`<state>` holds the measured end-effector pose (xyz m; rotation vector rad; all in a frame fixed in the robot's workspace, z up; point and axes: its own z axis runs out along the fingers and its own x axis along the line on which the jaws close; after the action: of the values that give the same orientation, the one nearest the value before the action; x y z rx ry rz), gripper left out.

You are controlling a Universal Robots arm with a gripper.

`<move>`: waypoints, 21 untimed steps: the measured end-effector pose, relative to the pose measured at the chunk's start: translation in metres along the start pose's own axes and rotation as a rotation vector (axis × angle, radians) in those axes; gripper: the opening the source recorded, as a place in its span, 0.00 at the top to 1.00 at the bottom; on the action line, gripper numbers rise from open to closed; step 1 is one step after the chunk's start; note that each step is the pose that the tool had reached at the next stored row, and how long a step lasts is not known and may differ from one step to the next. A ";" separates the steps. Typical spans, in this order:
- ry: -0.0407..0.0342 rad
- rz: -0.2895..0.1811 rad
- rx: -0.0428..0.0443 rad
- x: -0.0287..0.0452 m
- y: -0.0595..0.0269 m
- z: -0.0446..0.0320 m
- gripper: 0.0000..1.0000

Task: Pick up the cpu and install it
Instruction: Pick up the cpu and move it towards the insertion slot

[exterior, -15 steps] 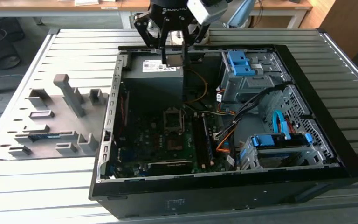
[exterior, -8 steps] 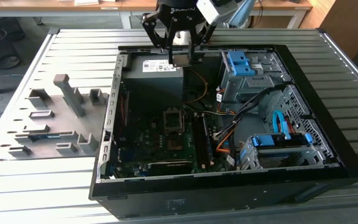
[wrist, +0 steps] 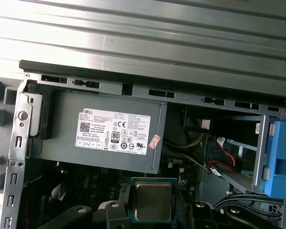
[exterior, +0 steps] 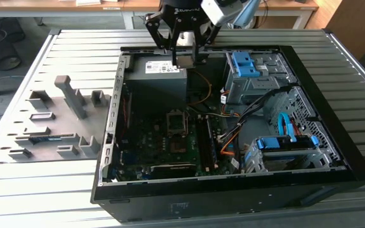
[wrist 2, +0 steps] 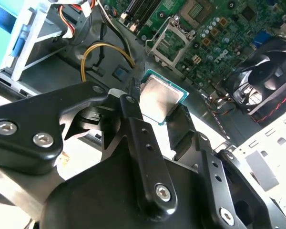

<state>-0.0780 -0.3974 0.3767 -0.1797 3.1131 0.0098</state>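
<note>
Pinching the cpu [wrist 2: 161,98] by two opposite edges, the end effector [wrist 2: 158,109] hangs over the power supply [exterior: 149,71], at the end of the open computer case [exterior: 334,137] farthest from the exterior camera. Its black fingers [wrist 2: 133,107] are pressed against the chip's green-edged sides, and the pale silvery metal top shows between them in both wrist views. In the first wrist view the cpu [wrist: 153,200] sits just beside the labelled grey face of the power supply [wrist: 100,129]. The green motherboard [exterior: 160,149] lies on the case floor, and its metal-framed socket [exterior: 176,121] is well apart from the chip. A black fan [wrist 2: 267,71] stands beside the board. A blue drive bracket [exterior: 244,64] is near the end effector, on the exterior view's right. The case rests on a slatted metal table [exterior: 74,42], with a grey parts tray [exterior: 55,118] on the exterior view's left.
</note>
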 end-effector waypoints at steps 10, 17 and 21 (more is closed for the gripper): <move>0.0000 0.000 -0.0001 0.0031 -0.0254 0.0024 0.53; -0.0001 0.000 -0.0001 0.0047 -0.0393 0.0045 0.53; 0.0000 0.000 -0.0001 0.0055 -0.0454 0.0051 0.53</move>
<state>-0.0781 -0.4431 0.3712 -0.1794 3.1132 0.0099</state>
